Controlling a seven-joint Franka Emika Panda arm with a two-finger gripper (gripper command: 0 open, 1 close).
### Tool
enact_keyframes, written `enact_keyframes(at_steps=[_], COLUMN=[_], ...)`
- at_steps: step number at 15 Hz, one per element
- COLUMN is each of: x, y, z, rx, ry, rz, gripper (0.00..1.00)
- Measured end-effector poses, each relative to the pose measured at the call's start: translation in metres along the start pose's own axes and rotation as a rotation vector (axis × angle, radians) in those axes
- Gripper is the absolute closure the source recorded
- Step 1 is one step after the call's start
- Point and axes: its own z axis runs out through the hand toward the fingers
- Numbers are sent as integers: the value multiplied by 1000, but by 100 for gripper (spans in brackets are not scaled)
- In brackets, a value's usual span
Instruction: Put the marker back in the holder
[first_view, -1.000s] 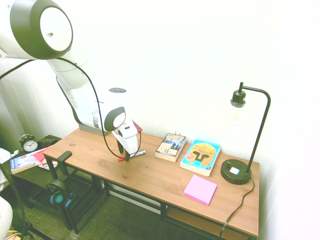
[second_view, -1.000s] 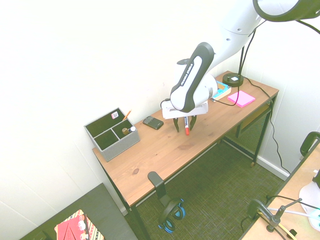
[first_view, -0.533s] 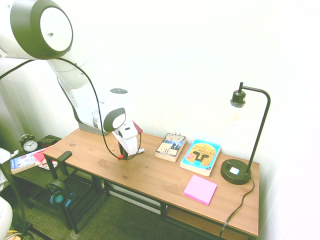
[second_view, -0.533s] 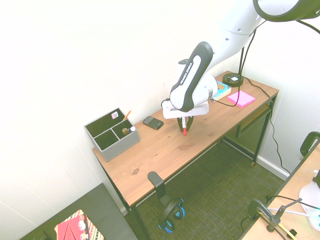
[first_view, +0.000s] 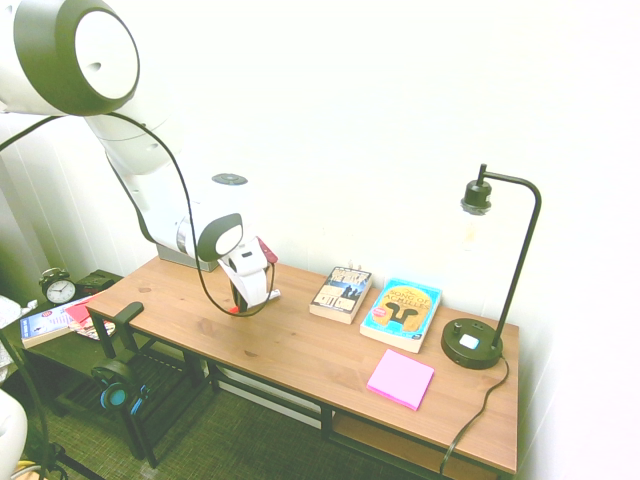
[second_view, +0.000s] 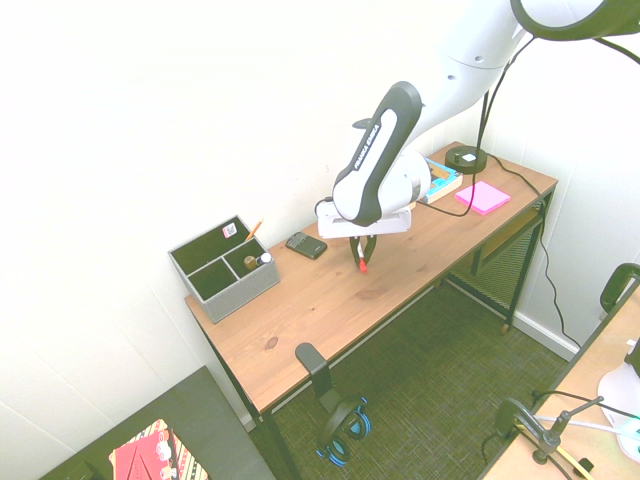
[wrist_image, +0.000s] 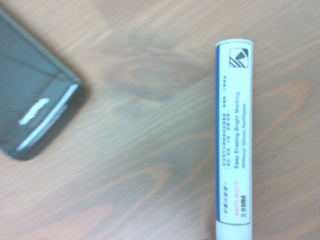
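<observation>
The white-bodied, black-fingered gripper (second_view: 363, 259) is closed on the white-barrelled, red-capped marker (second_view: 363, 265), held above the wooden desk's middle. By the desk's back left corner, an orange pencil (second_view: 254, 231) is held in the grey divided organiser box (second_view: 240, 292).

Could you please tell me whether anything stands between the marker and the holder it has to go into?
Nothing visible blocks the way from the marker to the holder; the phone lies flat beside that path, nearer the wall.
</observation>
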Motion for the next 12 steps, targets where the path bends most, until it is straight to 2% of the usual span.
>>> enact_keyframes(at_steps=[3, 6, 9, 12], x=[-63, -116, -170, -183], y=[-24, -43, -63, -87], z=[-58, -90, -97, -69], rx=[126, 202, 269, 295], ry=[-162, -357, -524, -625], rz=[53, 89, 103, 148], gripper=[100, 100, 100, 100])
